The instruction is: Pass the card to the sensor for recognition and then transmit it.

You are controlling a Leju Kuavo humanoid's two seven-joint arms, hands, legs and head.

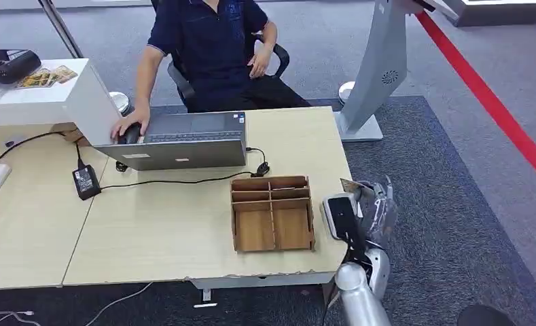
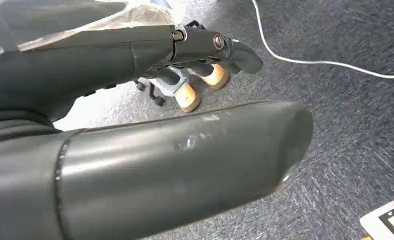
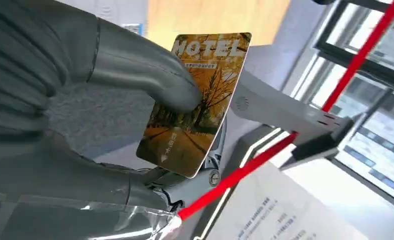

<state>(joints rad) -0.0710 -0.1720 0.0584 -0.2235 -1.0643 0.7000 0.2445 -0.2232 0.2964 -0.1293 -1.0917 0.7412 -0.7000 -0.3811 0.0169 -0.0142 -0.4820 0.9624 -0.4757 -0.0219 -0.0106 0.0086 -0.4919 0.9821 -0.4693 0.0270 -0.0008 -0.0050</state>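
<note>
My right hand (image 1: 362,206) hangs just off the table's right edge, beside the wooden organizer. It pinches a hotel key card (image 3: 197,117) printed with autumn trees, the thumb (image 3: 150,75) pressing it against the fingers behind. In the head view only the card's edge (image 1: 350,185) pokes out above the hand. A black reader device (image 1: 5,64) sits on the white raised stand (image 1: 68,95) at the far left, with more cards (image 1: 47,76) beside it. My left hand (image 2: 135,100) hangs over grey carpet, holding nothing, fingers (image 2: 204,50) apart from the thumb.
A wooden compartment organizer (image 1: 272,212) stands near the table's right edge. A person (image 1: 210,41) sits behind an open laptop (image 1: 183,139), hand on a mouse. A power adapter (image 1: 85,182) and cables lie mid-table. A white kiosk base (image 1: 380,68) stands to the right.
</note>
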